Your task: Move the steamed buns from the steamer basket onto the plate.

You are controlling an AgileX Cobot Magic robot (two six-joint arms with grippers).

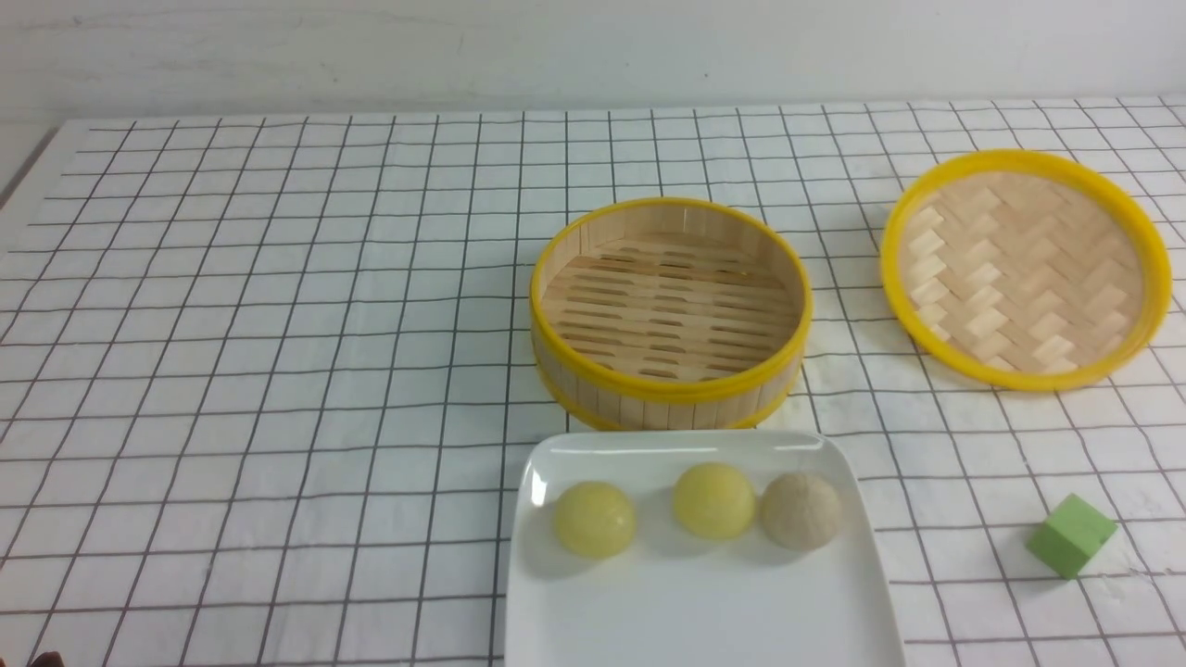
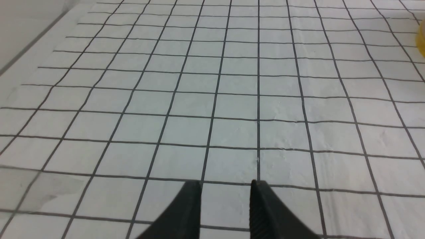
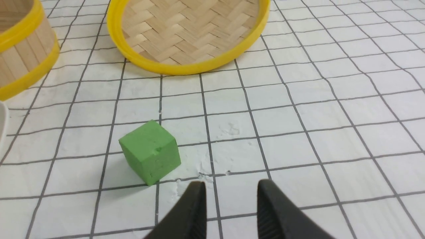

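Three steamed buns lie in a row on the white square plate (image 1: 574, 593): a pale yellow bun (image 1: 594, 519) on the left, a second yellow bun (image 1: 713, 500) in the middle, a beige bun (image 1: 801, 510) on the right. The bamboo steamer basket (image 1: 671, 315) stands just behind the plate with nothing inside; its wall (image 3: 20, 53) also shows in the right wrist view. My left gripper (image 2: 225, 187) hangs open over bare cloth, holding nothing. My right gripper (image 3: 230, 187) is open too, empty, beside the green cube. Neither arm shows in the front view.
A woven yellow-rimmed lid (image 1: 1024, 269) lies at the back right, seen close as the lid (image 3: 189, 36) in the right wrist view. A green cube (image 1: 1070, 534) sits right of the plate, the cube (image 3: 150, 151) lying just ahead of my right fingers. A checked cloth (image 1: 278, 371) covers the table.
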